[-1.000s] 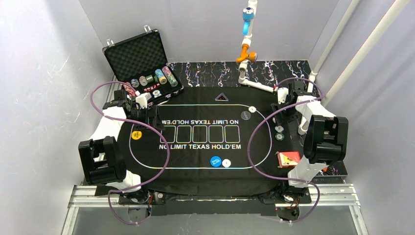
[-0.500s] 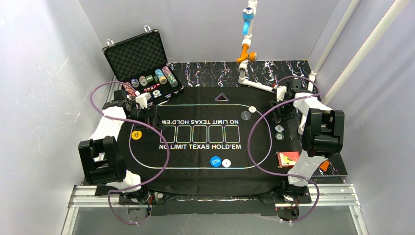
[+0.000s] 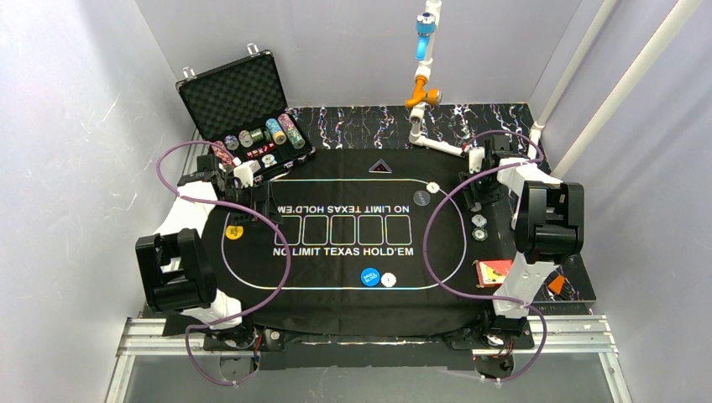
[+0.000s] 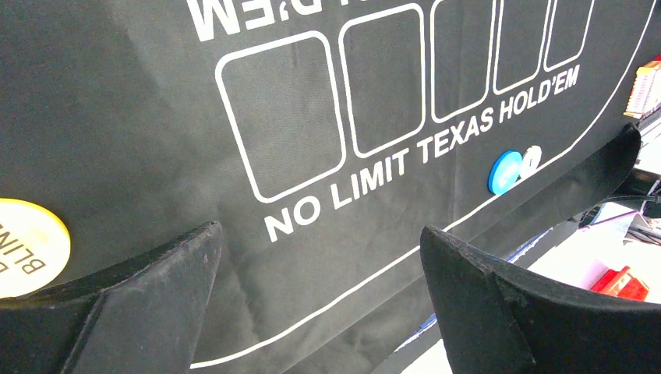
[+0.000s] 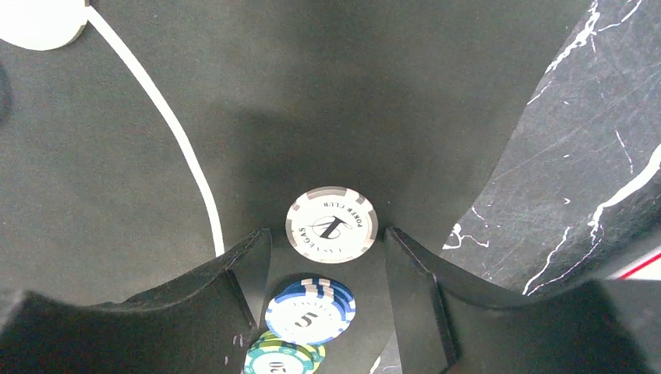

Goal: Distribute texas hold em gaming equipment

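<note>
In the right wrist view three striped poker chips lie in a row on the black mat [image 5: 117, 156]: a grey-white "1" chip [image 5: 332, 224], a blue "5" stack [image 5: 309, 308] and a green-yellow "20" chip [image 5: 281, 358]. My right gripper [image 5: 326, 234] is open, its jaws either side of the grey-white chip without touching it. From above it hangs at the mat's right edge [image 3: 476, 193], just above two chips [image 3: 479, 228]. My left gripper [image 4: 319, 230] is open and empty over the mat's left end, beside the yellow button [image 4: 23, 245]. The blue button [image 3: 370, 276] and a white button [image 3: 389, 279] lie at the near line.
The open black case [image 3: 243, 109], holding rows of chips, stands at the back left. A red card deck [image 3: 494, 270] sits off the mat at the right. Another white button [image 3: 432, 187] and a dark disc [image 3: 421, 199] lie near the right gripper. A white pipe [image 3: 437, 144] stands behind.
The right arm has swung left toward the mat's right edge, and its jaws have narrowed a little. The left arm has not moved.
</note>
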`<control>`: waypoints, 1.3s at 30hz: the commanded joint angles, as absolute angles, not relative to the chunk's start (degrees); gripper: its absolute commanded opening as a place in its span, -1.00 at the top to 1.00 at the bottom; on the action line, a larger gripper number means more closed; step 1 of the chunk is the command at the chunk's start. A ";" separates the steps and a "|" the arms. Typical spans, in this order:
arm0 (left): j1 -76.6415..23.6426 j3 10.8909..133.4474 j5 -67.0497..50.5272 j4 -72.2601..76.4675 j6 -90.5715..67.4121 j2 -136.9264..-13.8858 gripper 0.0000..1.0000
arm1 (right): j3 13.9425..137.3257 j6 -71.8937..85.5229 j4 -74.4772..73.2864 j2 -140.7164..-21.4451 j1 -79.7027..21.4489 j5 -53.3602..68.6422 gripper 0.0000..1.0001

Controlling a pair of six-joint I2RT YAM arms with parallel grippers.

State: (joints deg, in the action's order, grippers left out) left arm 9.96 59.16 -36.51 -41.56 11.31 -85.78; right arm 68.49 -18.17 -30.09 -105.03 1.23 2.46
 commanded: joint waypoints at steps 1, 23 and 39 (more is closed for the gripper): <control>10.27 60.80 -38.08 -42.19 11.49 -85.30 -0.97 | 69.96 -17.61 -28.65 -105.96 0.62 2.16 -0.26; 10.51 61.17 -39.32 -43.06 11.36 -85.03 -0.97 | 70.43 -18.96 -31.95 -102.96 0.25 2.59 0.21; 10.88 62.08 -43.22 -43.51 11.09 -85.14 -0.97 | 70.05 -20.39 -35.27 -96.70 -7.35 3.14 0.23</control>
